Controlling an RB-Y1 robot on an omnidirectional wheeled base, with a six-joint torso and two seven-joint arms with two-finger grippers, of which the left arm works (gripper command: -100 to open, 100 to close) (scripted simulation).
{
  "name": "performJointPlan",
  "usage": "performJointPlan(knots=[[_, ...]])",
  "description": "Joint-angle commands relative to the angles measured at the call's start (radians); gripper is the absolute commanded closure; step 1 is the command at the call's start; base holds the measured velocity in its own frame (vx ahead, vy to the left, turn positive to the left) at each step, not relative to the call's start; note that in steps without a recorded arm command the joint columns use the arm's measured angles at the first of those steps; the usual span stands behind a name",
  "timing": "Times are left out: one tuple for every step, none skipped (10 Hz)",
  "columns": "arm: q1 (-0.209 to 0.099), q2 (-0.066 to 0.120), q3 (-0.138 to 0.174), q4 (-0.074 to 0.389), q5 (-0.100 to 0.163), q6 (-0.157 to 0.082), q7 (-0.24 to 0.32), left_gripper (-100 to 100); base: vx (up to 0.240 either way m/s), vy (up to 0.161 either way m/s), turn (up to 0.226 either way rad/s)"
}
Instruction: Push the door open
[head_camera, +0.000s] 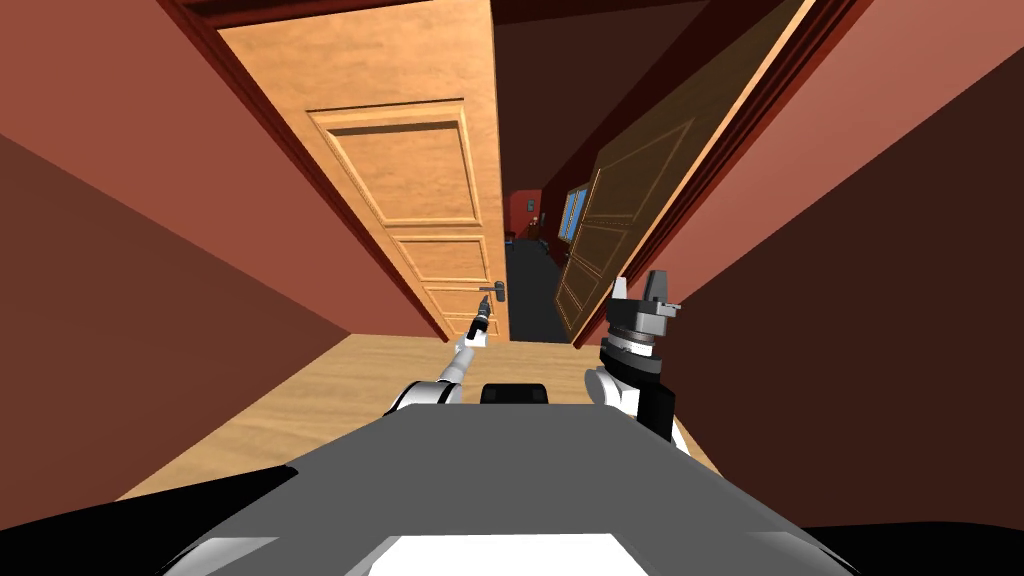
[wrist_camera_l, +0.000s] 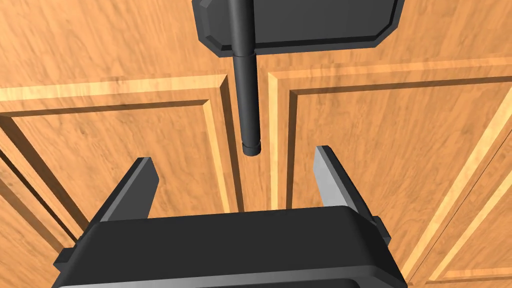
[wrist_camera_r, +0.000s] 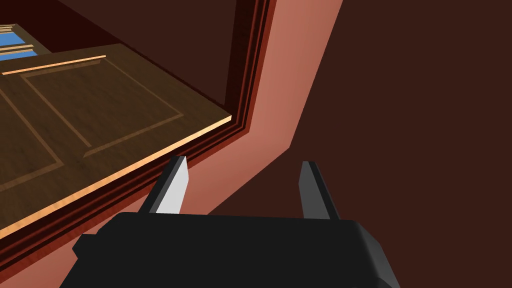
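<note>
A double wooden door fills the red-framed doorway ahead. The left leaf (head_camera: 420, 180) is light wood with raised panels and a dark lever handle (head_camera: 493, 289) on a dark plate (wrist_camera_l: 300, 25). My left gripper (head_camera: 481, 322) is stretched out just below that handle, open, its fingertips close to the door panel (wrist_camera_l: 400, 150); the lever (wrist_camera_l: 247, 90) ends just beyond the gap between the fingers. The right leaf (head_camera: 625, 220) is darker and swung partly inward. My right gripper (head_camera: 640, 290) is raised near the right frame, open and holding nothing; beside it lies the right leaf's edge (wrist_camera_r: 125, 165).
Dark red walls (head_camera: 130, 250) close in on both sides of a wooden floor (head_camera: 330, 390). Between the leaves a dim passage (head_camera: 530, 285) leads to a far room with a blue window (head_camera: 574, 212). The red door frame (wrist_camera_r: 245, 100) stands close to the right gripper.
</note>
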Motion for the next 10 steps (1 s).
performJointPlan(knots=[[0.000,0.032,0.003,0.002,0.001,-0.002,0.000,-100,0.139,0.006,-0.025],[0.000,0.037,0.004,0.003,0.001,-0.003,0.000,-100,0.190,0.017,-0.022],[0.001,0.048,0.006,0.005,0.002,-0.004,0.000,-100,0.213,-0.026,-0.033],[0.001,0.052,0.008,0.006,0.003,-0.006,0.000,-100,0.223,-0.035,-0.019],[0.001,0.052,0.009,0.008,0.004,-0.007,0.000,-100,0.186,0.015,-0.017],[0.001,0.049,0.011,0.009,0.004,-0.008,0.001,-100,0.191,0.013,-0.033],[0.002,0.043,0.012,0.010,0.005,-0.009,0.001,-100,0.196,-0.011,-0.021],[0.002,0.029,0.014,0.012,0.006,-0.011,0.001,-100,0.201,0.006,-0.015],[0.002,0.016,0.016,0.013,0.006,-0.012,0.001,-100,0.163,0.010,-0.022],[0.000,0.027,0.014,0.020,0.006,-0.016,0.002,-100,0.063,0.003,-0.004]])
